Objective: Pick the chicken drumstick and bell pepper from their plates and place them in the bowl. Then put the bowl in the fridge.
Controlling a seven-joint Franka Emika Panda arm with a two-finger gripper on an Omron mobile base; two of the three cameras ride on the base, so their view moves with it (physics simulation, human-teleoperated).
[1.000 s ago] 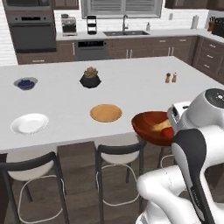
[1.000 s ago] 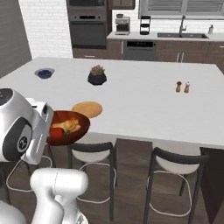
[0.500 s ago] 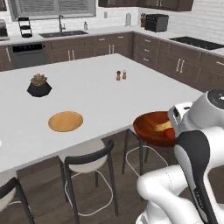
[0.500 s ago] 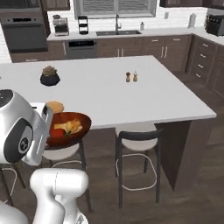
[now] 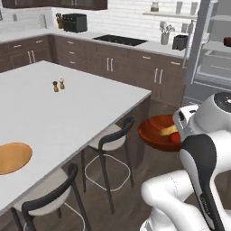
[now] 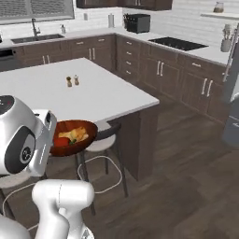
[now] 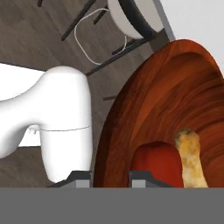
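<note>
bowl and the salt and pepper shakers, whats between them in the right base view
In the right base view, only bare white island top lies between the bowl and the two shakers. The bowl hangs off the island's near edge, above a stool.

This is a home kitchen: a white island counter (image 5: 67, 108) with bar stools (image 5: 113, 144) tucked under it, dark brown cabinets (image 6: 182, 79) along the walls, and a black cooktop (image 5: 119, 39) set in the worktop. A sink with faucet (image 6: 35, 35) sits below a window, a toaster (image 6: 137, 22) stands nearby (salt and pepper shakers (image 5: 58, 85) too), and the floor is dark wood.
</note>
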